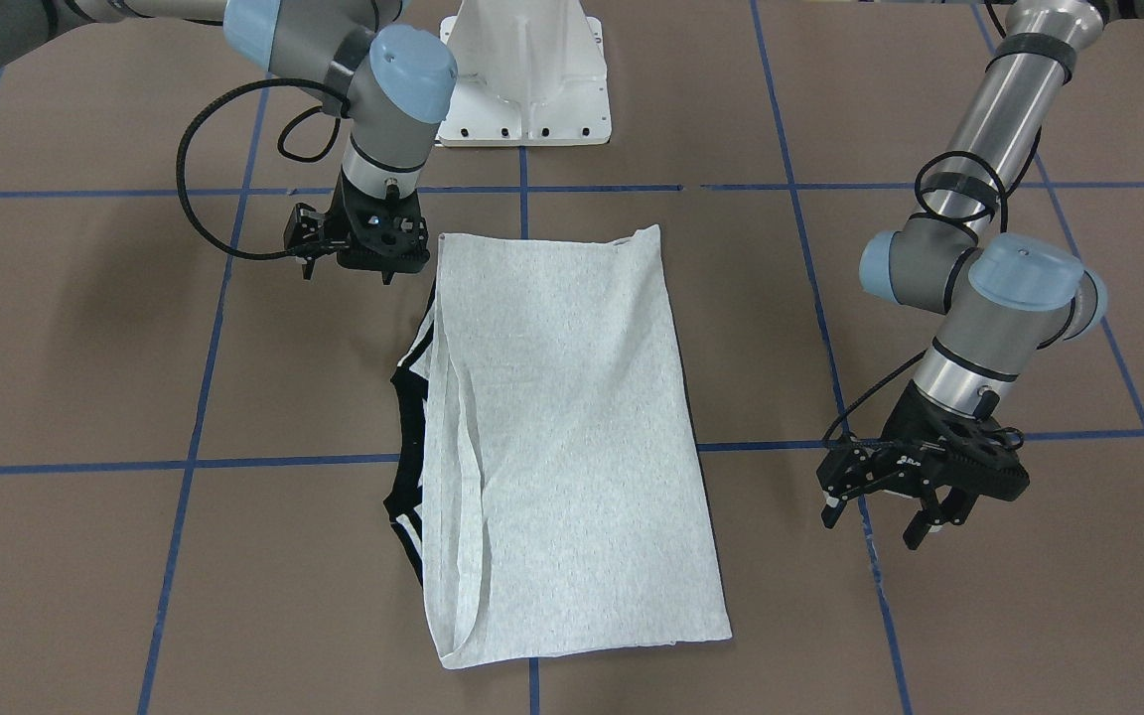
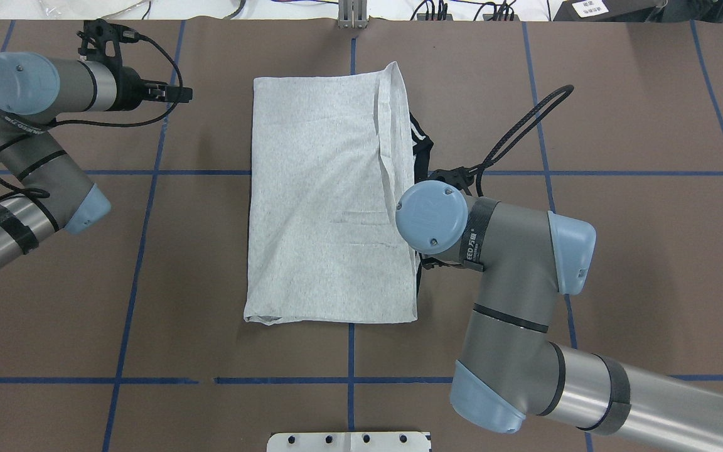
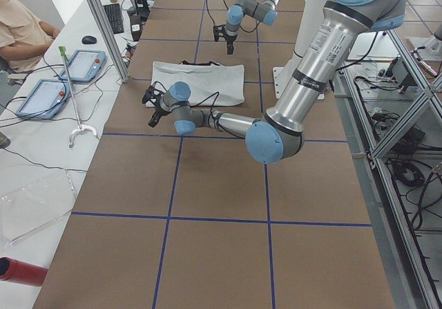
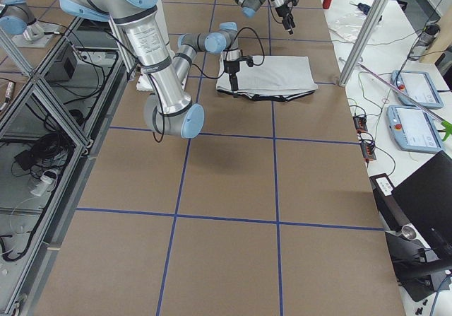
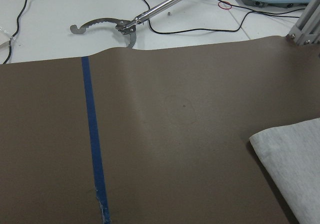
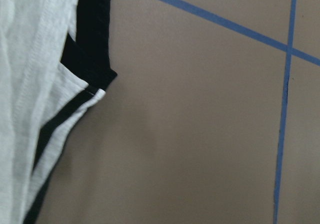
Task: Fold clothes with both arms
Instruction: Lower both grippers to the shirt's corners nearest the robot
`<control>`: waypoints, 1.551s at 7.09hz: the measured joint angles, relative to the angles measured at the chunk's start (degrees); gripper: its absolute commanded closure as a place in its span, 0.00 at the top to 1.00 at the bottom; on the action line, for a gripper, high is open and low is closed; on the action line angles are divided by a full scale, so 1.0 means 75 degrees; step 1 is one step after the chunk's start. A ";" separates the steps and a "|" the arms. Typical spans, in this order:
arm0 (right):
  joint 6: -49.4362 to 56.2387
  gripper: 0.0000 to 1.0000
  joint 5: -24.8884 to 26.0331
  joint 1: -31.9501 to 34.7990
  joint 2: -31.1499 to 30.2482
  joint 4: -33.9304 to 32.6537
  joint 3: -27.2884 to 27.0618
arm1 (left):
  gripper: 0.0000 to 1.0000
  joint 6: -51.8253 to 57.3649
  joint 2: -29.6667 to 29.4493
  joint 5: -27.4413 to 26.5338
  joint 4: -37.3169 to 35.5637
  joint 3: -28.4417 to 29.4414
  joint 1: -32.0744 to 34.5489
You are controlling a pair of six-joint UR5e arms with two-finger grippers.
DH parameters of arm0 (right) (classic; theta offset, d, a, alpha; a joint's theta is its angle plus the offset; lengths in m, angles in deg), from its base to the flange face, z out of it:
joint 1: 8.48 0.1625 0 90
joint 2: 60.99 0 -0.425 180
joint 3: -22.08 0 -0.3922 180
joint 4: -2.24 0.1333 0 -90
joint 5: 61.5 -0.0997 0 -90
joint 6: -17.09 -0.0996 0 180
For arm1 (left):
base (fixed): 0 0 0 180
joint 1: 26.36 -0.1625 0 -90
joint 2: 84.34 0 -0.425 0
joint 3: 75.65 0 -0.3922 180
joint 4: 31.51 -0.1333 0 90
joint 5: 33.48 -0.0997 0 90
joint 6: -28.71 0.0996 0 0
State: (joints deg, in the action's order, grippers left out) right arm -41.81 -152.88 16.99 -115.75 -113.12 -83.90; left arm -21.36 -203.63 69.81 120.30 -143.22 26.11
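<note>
— Pincers first: is the left pincer point(image 1: 875, 521) clenched?
— Released, fingers spread and grasping nothing. In the front-facing view it hangs over bare worktop point(image 1: 85, 348) at 4 o'clock from the T-shirt point(image 1: 572, 427), apart from it.
— And the right pincer point(image 1: 349, 270)?
— Also released and empty, just off the T-shirt corner at 10 o'clock.
— The T-shirt itself?
— Folded into a long grey rectangle, flat mid-worktop, with black striped trim point(image 1: 405, 437) peeking out at 9 o'clock.

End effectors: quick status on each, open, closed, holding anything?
Left end effector: open, holding nothing.
Right end effector: looks open, holding nothing, beside the shirt.
</note>
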 measured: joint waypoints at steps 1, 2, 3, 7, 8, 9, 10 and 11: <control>-0.0325 1.00 -0.0016 0.0048 -0.0007 0.0830 -0.0084 | 1.00 -0.0371 0.0169 0.0307 -0.0045 -0.0319 0.0000; -0.0938 1.00 -0.0034 0.0037 -0.0129 0.1671 -0.0200 | 1.00 -0.0942 0.0451 0.0703 -0.0068 -0.0781 -0.0008; -0.1834 1.00 0.0000 -0.0089 -0.0413 0.2419 -0.0478 | 1.00 -0.1455 0.0902 0.0891 -0.0075 -0.1452 -0.0113; -0.5287 1.00 0.1387 -0.1243 -0.1133 0.3784 -0.1285 | 1.00 -0.2916 0.3152 0.0787 -0.0731 -0.4760 -0.1550; -0.5542 1.00 0.1478 -0.1307 -0.1234 0.4170 -0.1304 | 0.99 -0.3495 0.3353 0.0340 -0.0990 -0.5148 -0.2145; -0.5630 1.00 0.1536 -0.1333 -0.1351 0.4495 -0.1306 | 0.89 -0.4122 0.3312 -0.0245 -0.1381 -0.5306 -0.2791; -0.5658 1.00 0.1579 -0.1340 -0.1406 0.4639 -0.1306 | 0.85 -0.4628 0.3061 -0.0725 -0.1856 -0.5317 -0.3332; -0.5666 1.00 0.1614 -0.1343 -0.1423 0.4693 -0.1304 | 0.81 -0.5022 0.2723 -0.1034 -0.2272 -0.5230 -0.3758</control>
State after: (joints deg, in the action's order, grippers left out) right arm -84.30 -140.78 6.92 -126.42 -77.92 -93.68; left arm -59.03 -183.20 62.05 103.26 -182.44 -2.07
